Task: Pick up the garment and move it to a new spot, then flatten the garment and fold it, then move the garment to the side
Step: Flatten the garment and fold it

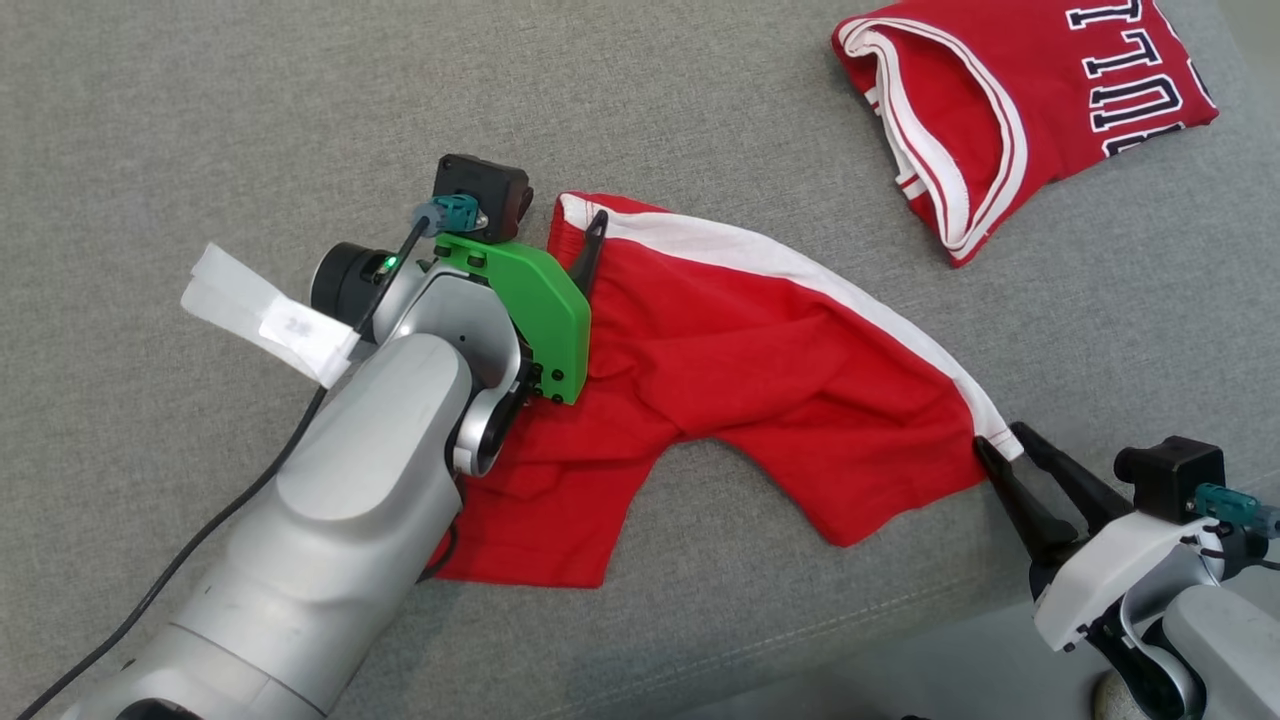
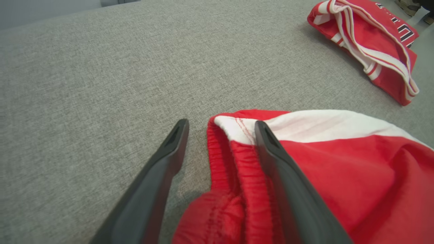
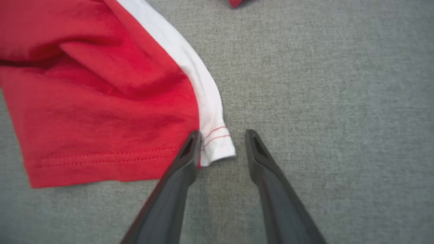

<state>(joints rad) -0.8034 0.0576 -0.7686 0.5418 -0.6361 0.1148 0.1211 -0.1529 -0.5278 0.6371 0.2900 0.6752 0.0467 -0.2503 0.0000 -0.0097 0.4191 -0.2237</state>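
As the shorts lie lengthwise between them, the left end effector straddles the waistband, the right end effector the hem corner, both open.

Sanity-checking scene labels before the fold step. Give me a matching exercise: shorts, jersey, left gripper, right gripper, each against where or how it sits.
Things:
1. shorts
2. jersey
3. left gripper
4. right gripper

Places and states:
A. open, at the white hem corner
B. rumpled, lying between the two grippers
C. open, astride the waistband
D. set apart, top right of the head view

Pairs: 1-B, 2-D, 3-C, 4-A
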